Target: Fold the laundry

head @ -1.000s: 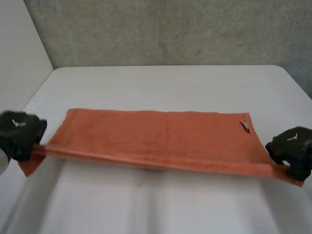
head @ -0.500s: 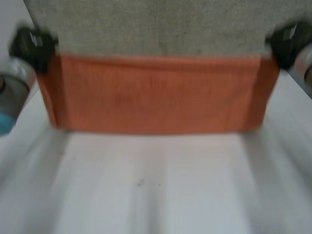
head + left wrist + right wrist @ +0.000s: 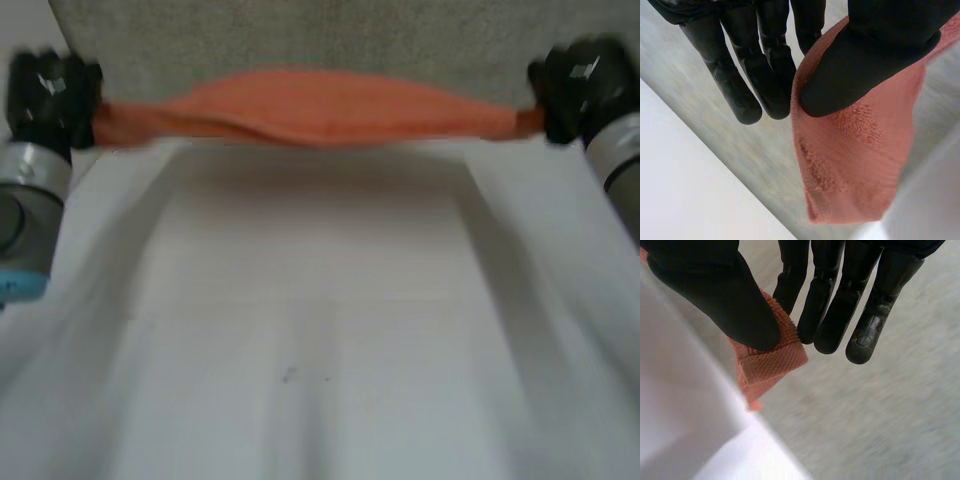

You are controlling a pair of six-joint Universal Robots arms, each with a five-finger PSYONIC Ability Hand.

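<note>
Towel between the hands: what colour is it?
Plain orange towel, clearest in the left wrist view.

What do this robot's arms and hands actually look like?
The left hand and right hand are matte black, with thick fingers, rounded tips and a small white mark on the back. The left arm and right arm are grey cylinders; the left has a light-blue cap.

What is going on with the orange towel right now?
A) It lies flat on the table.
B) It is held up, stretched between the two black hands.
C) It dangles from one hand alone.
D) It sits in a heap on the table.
B: the orange towel spans from the left hand to the right hand, each pinching one end, above the white table.
</note>
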